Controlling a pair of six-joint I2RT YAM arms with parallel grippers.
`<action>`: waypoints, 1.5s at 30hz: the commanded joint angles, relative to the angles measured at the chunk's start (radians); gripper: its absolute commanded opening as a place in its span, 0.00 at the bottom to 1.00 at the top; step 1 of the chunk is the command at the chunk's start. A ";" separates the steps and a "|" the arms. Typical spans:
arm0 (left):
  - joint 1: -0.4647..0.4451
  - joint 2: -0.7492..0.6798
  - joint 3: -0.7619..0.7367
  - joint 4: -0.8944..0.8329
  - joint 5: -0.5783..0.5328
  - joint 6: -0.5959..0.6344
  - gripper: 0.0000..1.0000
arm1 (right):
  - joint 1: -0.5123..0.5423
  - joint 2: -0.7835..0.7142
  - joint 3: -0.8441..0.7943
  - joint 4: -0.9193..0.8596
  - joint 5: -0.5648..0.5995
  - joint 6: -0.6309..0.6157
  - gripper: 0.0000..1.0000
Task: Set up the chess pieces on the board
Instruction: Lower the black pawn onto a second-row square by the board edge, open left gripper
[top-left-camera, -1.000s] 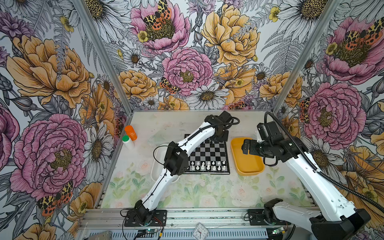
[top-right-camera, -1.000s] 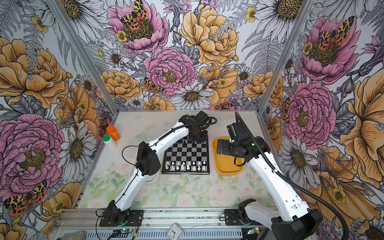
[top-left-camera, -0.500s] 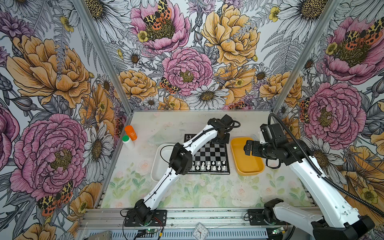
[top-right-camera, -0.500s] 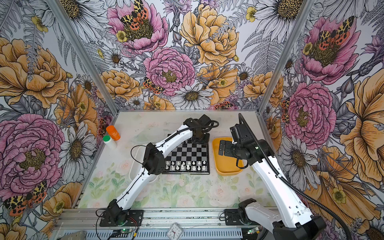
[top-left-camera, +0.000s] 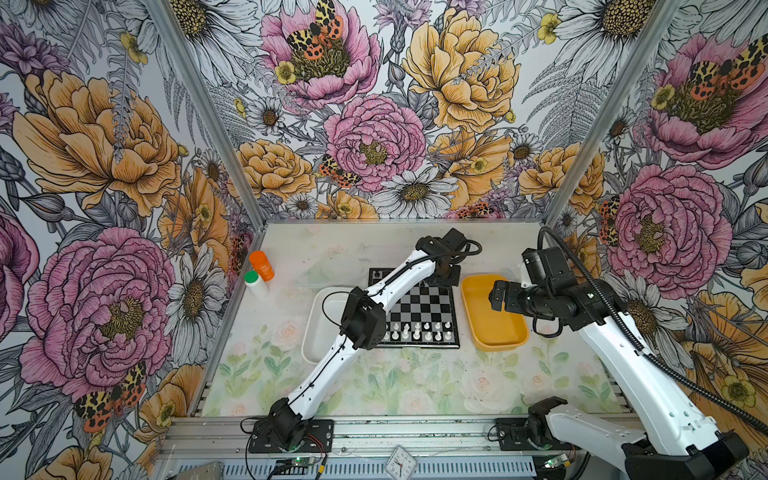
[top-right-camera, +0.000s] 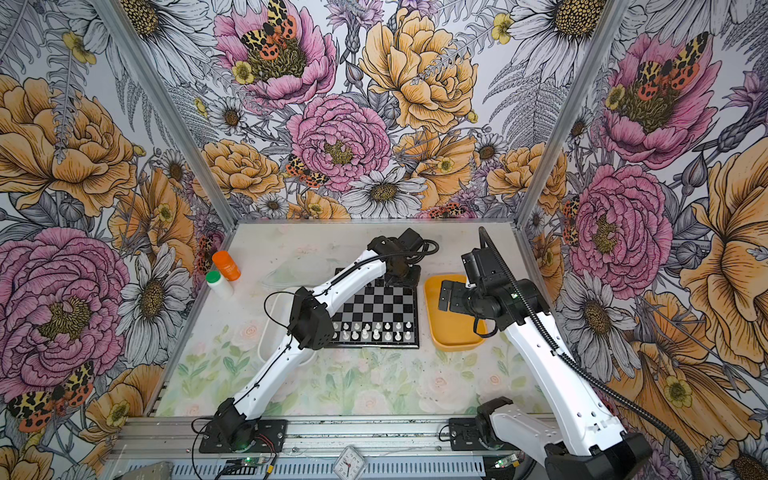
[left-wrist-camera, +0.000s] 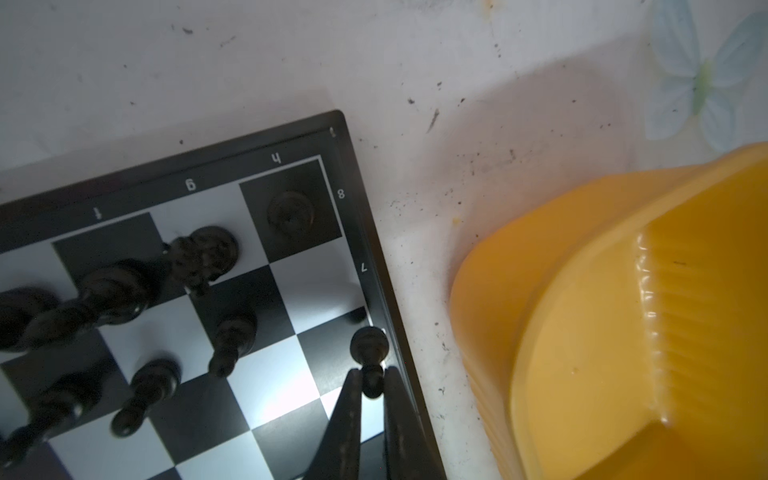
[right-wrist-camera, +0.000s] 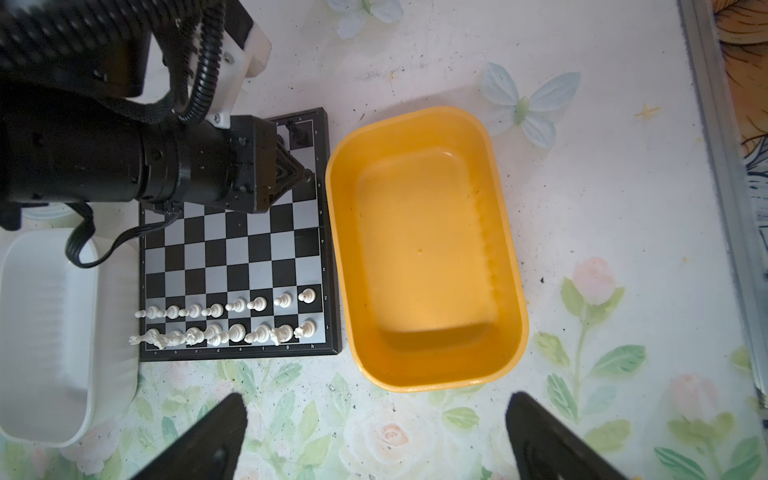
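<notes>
Risk: your left gripper (left-wrist-camera: 370, 388) pinches a black pawn (left-wrist-camera: 369, 345) by its head at the board's (left-wrist-camera: 291, 141) right edge, near the far corner. Release it off-centre and it could topple. Your right gripper (right-wrist-camera: 374, 440) hangs spread.

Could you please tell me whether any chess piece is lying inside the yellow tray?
No, the yellow tray shows only its bare floor and walls in the right wrist view.
</notes>
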 joint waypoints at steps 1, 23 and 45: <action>0.020 0.012 0.030 0.007 -0.031 0.021 0.13 | -0.008 -0.021 -0.006 -0.006 -0.001 0.006 1.00; 0.049 0.023 0.047 0.033 0.009 0.013 0.14 | -0.019 -0.018 -0.017 -0.010 0.001 0.025 1.00; 0.054 0.021 0.051 0.056 0.048 0.003 0.22 | -0.024 -0.036 -0.017 -0.035 0.003 0.024 1.00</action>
